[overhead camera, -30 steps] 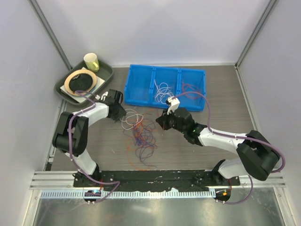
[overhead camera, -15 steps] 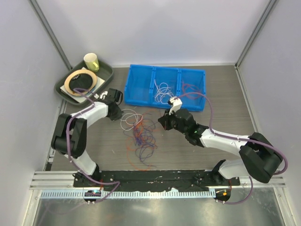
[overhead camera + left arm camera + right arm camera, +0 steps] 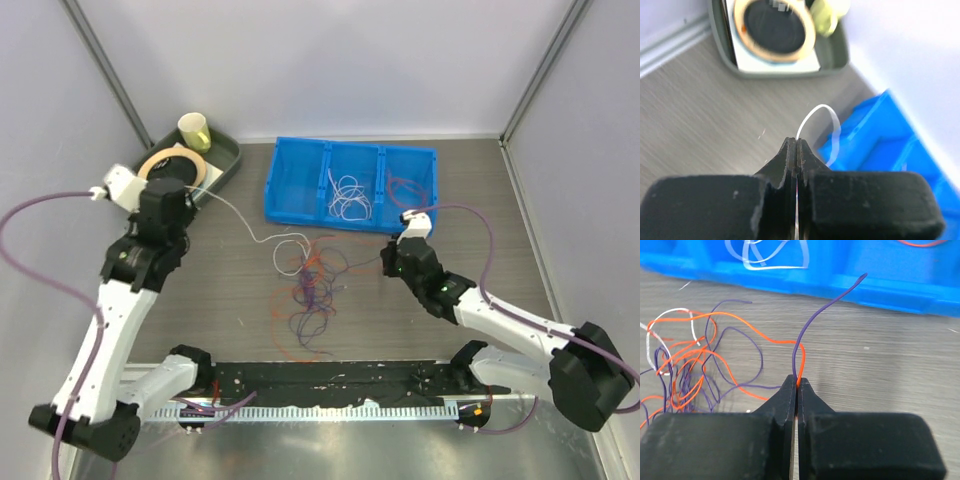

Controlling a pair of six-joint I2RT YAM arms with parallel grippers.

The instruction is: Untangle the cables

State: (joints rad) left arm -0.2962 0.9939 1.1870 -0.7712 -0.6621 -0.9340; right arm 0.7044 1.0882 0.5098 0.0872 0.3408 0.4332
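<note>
A tangle of thin white, orange and purple cables lies on the table's middle. My left gripper is raised at the left and shut on a white cable that runs slack from it to the tangle. My right gripper is to the right of the tangle and shut on a purple cable and an orange cable together at its tips. More white cables lie in the blue bin's middle compartment and orange-red ones in its right compartment.
A blue three-compartment bin stands at the back centre. A green tray with a tape roll and a yellow cup sits at the back left. Walls close in on both sides.
My left arm has lifted up and back to the left, pulling a white cable out from the tangle. My right gripper has moved right, dragging purple and orange cables; the tangle has spread.
</note>
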